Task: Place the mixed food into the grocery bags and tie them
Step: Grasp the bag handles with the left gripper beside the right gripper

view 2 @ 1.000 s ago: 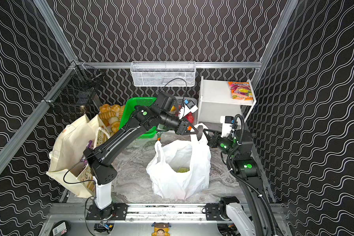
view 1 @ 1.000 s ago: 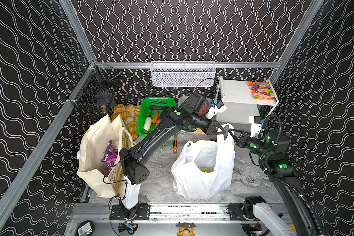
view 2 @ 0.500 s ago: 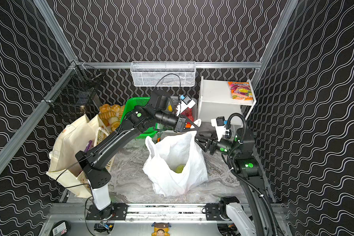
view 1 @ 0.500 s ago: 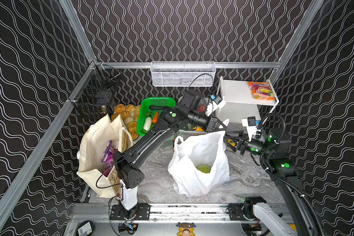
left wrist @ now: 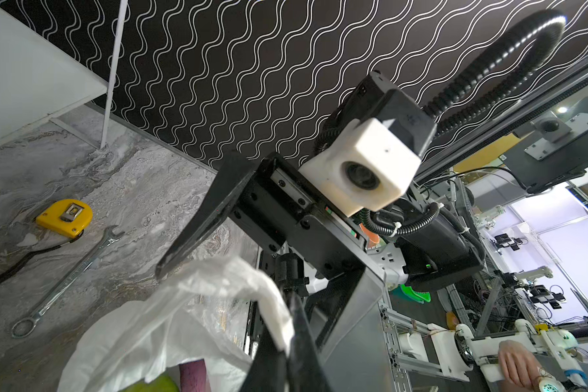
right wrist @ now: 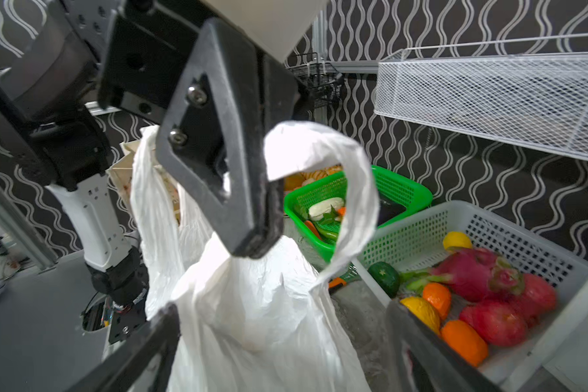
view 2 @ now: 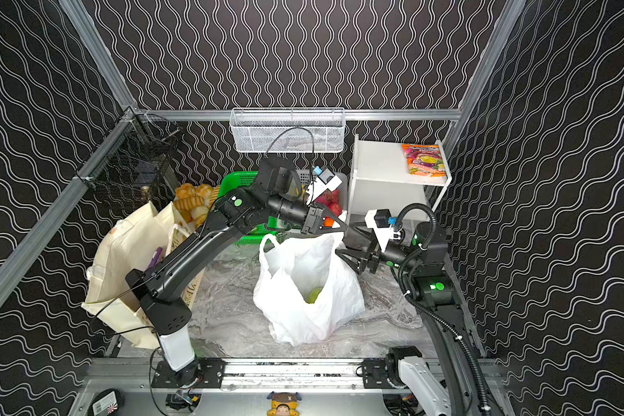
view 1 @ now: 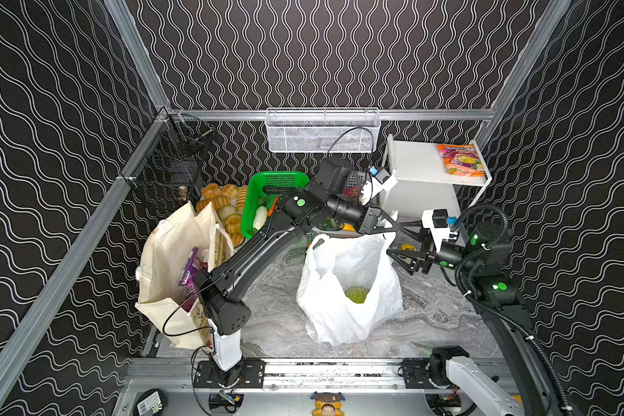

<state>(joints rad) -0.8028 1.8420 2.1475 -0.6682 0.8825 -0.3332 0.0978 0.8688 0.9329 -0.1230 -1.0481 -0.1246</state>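
Note:
In both top views the white plastic grocery bag (view 1: 350, 281) (view 2: 303, 284) stands open mid-table with a green cabbage (view 1: 356, 294) inside. My left gripper (view 1: 393, 230) (view 2: 343, 228) (left wrist: 284, 339) is shut on one of the bag's loop handles (right wrist: 353, 190) and holds it up. Right beside it my right gripper (view 1: 397, 239) (view 2: 346, 239) (right wrist: 282, 353) is open, and the bag's upper side shows between its spread fingers. At the left the cream canvas tote (view 1: 166, 259) holds a purple packet (view 1: 188, 273) and a red soda can (view 1: 203, 255).
At the back stand a green basket (view 1: 267, 180) of vegetables, bread rolls (view 1: 224, 205), a white basket (right wrist: 421, 237) of fruit and a white shelf (view 1: 422, 173). A wire basket (view 1: 321, 129) hangs on the wall. A tape measure (left wrist: 65, 217) and wrench (left wrist: 68, 275) lie right of the bag.
My right gripper has opened, let go of the bag's handle and moved a little to the left. The left gripper keeps its handle, and the bag has shifted slightly left.

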